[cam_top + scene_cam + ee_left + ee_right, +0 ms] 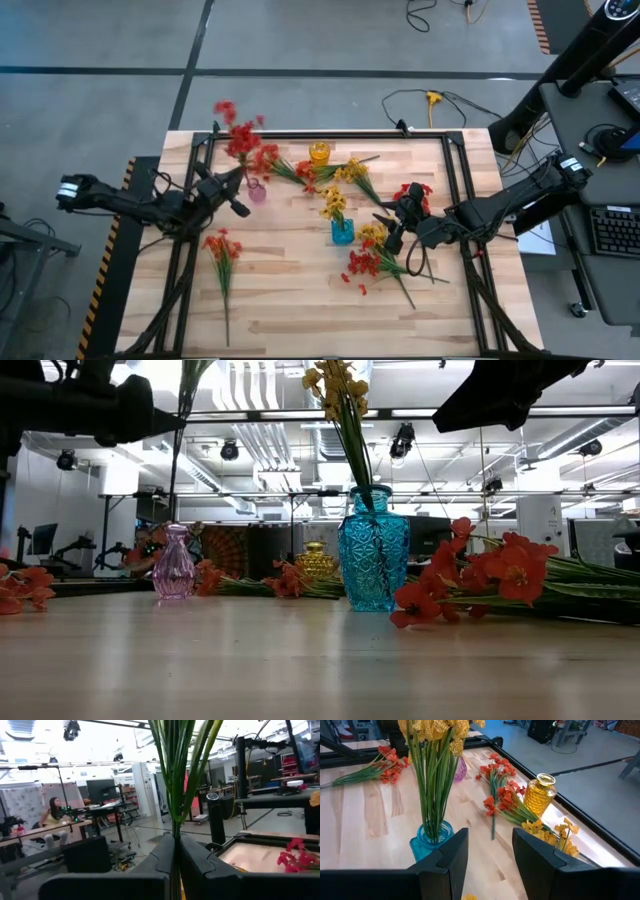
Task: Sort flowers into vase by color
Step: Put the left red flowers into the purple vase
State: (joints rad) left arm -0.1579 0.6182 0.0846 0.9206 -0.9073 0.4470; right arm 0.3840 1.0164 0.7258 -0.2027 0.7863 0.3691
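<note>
My left gripper (238, 196) is shut on a red-bloomed sprig (240, 138) and stands over the small pink vase (257, 190). In the low view the sprig's stem (176, 470) runs down to that vase's mouth (174, 528). My right gripper (490, 855) is open and holds nothing; it hovers by the blue vase (342, 232), which holds yellow flowers (333, 205). A yellow vase (319, 152) stands near the far edge. Loose red sprigs (362, 265), orange-red sprigs (222, 250) and yellow sprigs (350, 172) lie flat on the table. My left gripper pinches the sprig's bundle of green stems (175, 827) between its two fingers, which lie across the stems. It comes in level from the table's left side. The sprig stands upright, blooms above the fingers, its lower stem reaching down to the pink vase.
More red sprigs (300, 172) lie by the yellow vase and near my right gripper (412, 192); a yellow sprig (372, 235) lies beside the blue vase. A black frame (330, 133) borders the table. Bare wood shows along the near edge (300, 320).
</note>
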